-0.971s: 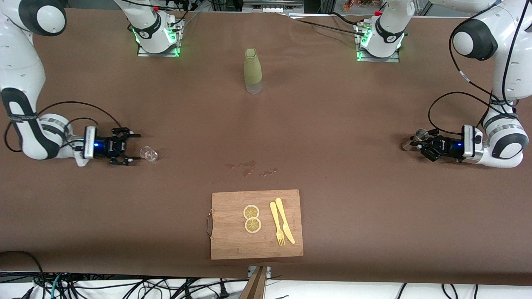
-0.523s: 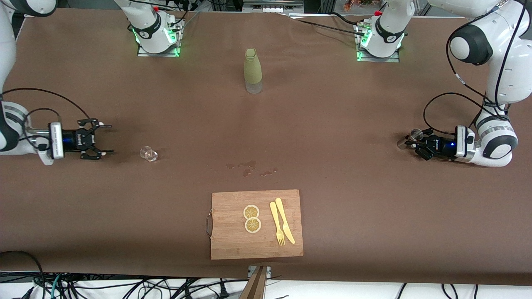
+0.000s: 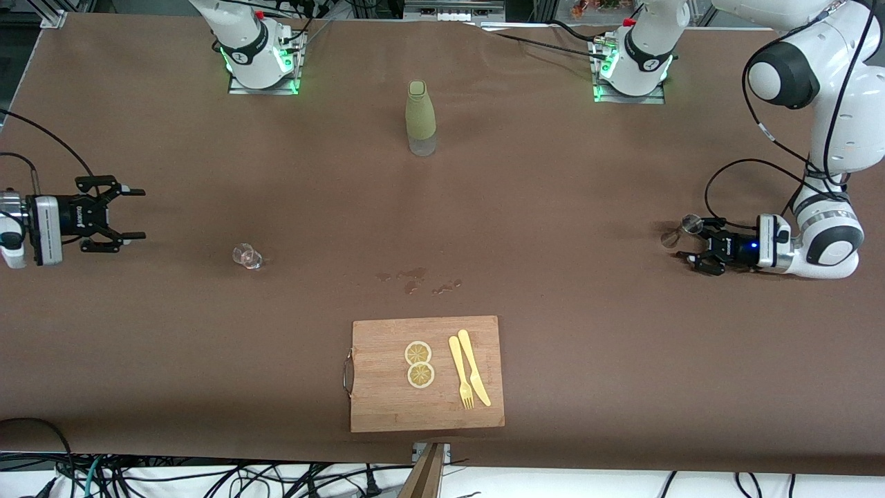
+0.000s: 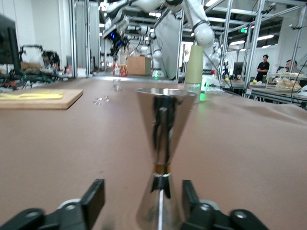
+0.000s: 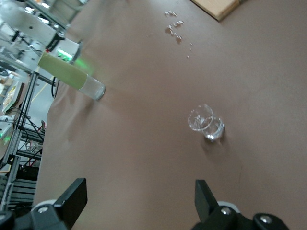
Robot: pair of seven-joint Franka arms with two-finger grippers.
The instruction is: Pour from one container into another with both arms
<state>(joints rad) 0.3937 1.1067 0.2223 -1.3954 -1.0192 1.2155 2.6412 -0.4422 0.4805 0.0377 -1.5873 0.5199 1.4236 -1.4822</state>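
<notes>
I note left gripper open around upright metal jigger; right gripper open, empty, clear of glass.

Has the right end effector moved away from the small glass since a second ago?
Yes. The right end effector has pulled back from the small glass, toward the right arm's table end.
</notes>
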